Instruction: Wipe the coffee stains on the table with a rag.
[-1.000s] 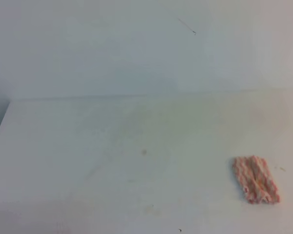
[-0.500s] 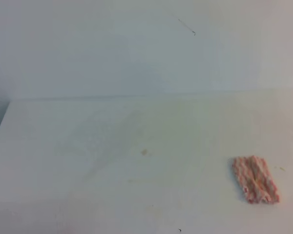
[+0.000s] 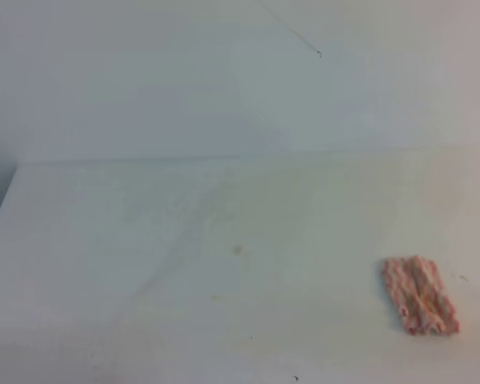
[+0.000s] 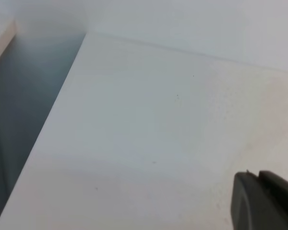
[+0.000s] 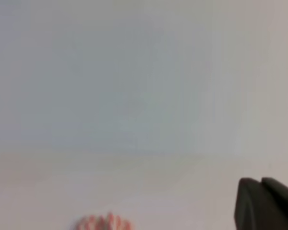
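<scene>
In the exterior high view we see the bench [image 3: 104, 240] as a wide white surface with faint yellowish smudges, ending at a straight far edge against a pale wall. The rag [image 3: 420, 294] lies flat near the right edge, on the near side of the bench, its pink-and-white stripes running lengthwise with a crease down the middle. The coffee stains [image 3: 238, 250] appear as one small tan-brown blotch close to the middle of the bench, well apart from the rag and to its left. Neither arm shows in this view.

In the left wrist view we see only a dark corner of the left claw [image 4: 266, 201] at the lower right, above bare bench near the left edge; we cannot tell how far it is open, and nothing is seen in its hold.

In the right wrist view, which is blurred, we see a similar dark corner of the right claw [image 5: 266, 203] at the lower right. Its opening cannot be judged either. The far end of the rag [image 5: 104, 223] shows at the bottom edge, left of that claw and apart from it.
</scene>
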You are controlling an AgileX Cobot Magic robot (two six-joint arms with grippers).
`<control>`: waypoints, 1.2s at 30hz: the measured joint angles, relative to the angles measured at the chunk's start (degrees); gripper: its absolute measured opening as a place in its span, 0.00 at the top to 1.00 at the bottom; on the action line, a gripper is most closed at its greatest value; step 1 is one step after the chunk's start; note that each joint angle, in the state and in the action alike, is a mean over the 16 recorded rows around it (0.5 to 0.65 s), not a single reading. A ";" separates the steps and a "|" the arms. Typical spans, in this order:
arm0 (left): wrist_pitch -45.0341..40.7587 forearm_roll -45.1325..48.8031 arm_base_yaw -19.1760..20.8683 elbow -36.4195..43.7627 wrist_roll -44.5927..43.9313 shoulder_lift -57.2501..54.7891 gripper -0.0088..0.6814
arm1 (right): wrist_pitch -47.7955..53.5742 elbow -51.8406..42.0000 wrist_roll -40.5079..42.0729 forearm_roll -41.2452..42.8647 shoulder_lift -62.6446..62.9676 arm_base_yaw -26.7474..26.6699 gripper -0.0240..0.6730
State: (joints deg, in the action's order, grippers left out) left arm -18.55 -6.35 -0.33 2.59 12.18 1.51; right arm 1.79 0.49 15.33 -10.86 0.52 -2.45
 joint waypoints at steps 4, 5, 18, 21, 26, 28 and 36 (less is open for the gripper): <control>0.14 -0.27 0.00 0.00 0.00 0.00 0.99 | 6.83 -2.16 0.78 -0.58 1.28 3.00 0.97; 0.20 -0.33 0.00 0.00 -0.01 0.00 0.99 | 8.63 -2.26 0.93 -0.54 1.37 3.60 0.97; 0.21 -0.61 0.00 0.00 -0.01 -0.01 0.99 | 17.23 -2.24 -3.26 -0.36 1.36 6.55 0.97; 0.21 -0.61 0.00 0.00 -0.01 -0.01 0.99 | 17.20 -2.24 -4.59 -0.40 1.36 6.55 0.97; 0.08 -0.61 0.00 0.00 0.00 -0.01 0.99 | 17.17 -2.24 -6.52 -0.40 1.34 6.55 0.97; 0.08 -0.61 0.00 0.00 0.00 -0.01 0.99 | 17.11 -2.24 -6.87 -0.40 1.33 6.55 0.97; 0.01 -0.61 0.00 0.00 0.00 -0.01 0.99 | 16.95 -2.24 -6.81 -0.40 1.27 6.55 0.97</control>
State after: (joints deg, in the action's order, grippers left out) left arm -18.54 -6.95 -0.33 2.59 12.18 1.50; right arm 18.74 -1.74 8.52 -11.25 1.79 4.10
